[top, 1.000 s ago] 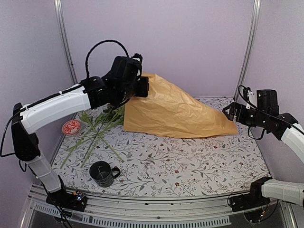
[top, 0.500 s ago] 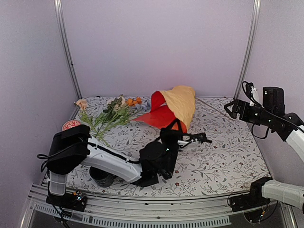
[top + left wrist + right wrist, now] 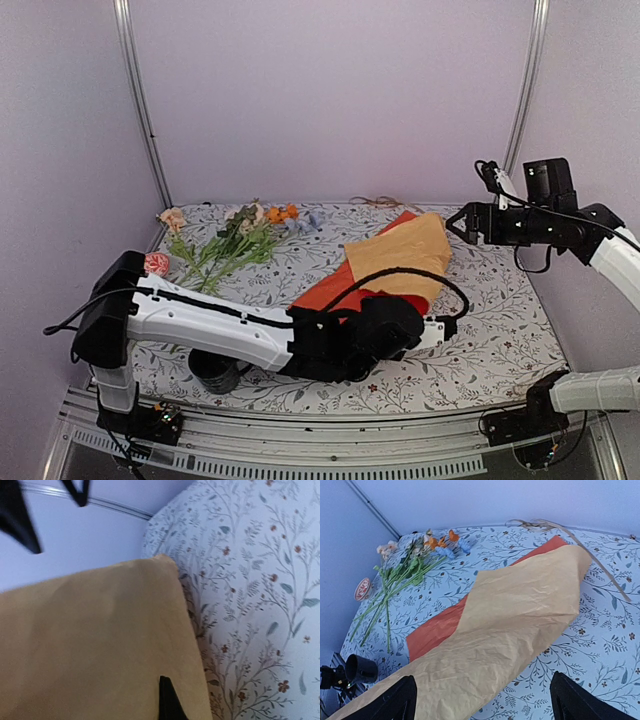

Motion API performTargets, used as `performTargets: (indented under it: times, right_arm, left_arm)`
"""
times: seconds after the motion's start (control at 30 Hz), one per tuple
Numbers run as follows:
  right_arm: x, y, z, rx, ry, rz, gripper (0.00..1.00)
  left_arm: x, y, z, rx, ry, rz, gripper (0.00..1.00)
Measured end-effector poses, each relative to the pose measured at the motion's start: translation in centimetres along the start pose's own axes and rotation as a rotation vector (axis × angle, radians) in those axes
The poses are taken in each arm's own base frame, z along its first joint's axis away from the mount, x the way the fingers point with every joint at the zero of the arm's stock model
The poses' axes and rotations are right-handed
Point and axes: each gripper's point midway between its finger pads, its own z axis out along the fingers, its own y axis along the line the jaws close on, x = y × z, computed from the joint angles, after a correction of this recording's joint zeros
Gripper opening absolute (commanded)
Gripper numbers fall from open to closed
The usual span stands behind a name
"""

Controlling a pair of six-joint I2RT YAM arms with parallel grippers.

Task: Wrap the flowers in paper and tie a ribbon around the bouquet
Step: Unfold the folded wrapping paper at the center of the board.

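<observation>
The left gripper (image 3: 438, 328) is pinched shut on the big mustard-yellow and orange-red paper sheet (image 3: 400, 255), which lies folded over. The right gripper (image 3: 462, 222) hangs wide open beside it. A hard tug could rip the sheet, and the green-stemmed flowers (image 3: 228, 245) lie far off left.

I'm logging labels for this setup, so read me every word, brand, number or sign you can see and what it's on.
No text here can be read.
Red and white disc near the flowers: white markings, too small and blurred to read.
Paper, black mug, tablecloth: no lettering visible.
</observation>
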Motion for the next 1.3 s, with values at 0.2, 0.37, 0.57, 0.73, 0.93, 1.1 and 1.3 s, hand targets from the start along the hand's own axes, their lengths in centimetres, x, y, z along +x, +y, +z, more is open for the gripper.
performTargets:
  times: [0.2, 0.37, 0.57, 0.73, 0.93, 1.1, 1.3]
  right_arm:
    - [0.9, 5.8, 1.1, -0.101, 0.119, -0.121, 0.99]
    - [2.8, 8.9, 5.4, -0.031, 0.248, -0.207, 0.99]
    - [7.7, 11.8, 11.4, 0.038, 0.421, -0.320, 0.99]
    - [11.2, 15.6, 16.2, 0.005, 0.516, -0.457, 0.99]
    - [16.3, 15.7, 21.2, 0.047, 0.645, -0.594, 0.99]
    - [19.0, 15.2, 23.3, 0.054, 0.702, -0.715, 0.99]
    - [19.9, 14.8, 25.3, 0.167, 0.678, -0.891, 0.99]
  left_arm:
    - [5.0, -9.9, 0.9, 0.234, 0.119, 0.146, 0.00]
    - [5.5, -11.7, -0.1, 0.286, 0.134, 0.158, 0.00]
    - [5.4, -13.5, -1.2, 0.357, 0.129, 0.134, 0.00]
    - [5.8, -14.8, -1.4, 0.407, 0.140, 0.132, 0.00]
    - [6.2, -15.6, -1.5, 0.434, 0.150, 0.129, 0.00]
    - [6.3, -16.0, -1.5, 0.446, 0.151, 0.130, 0.00]
    - [6.3, -16.3, -1.6, 0.458, 0.144, 0.131, 0.00]
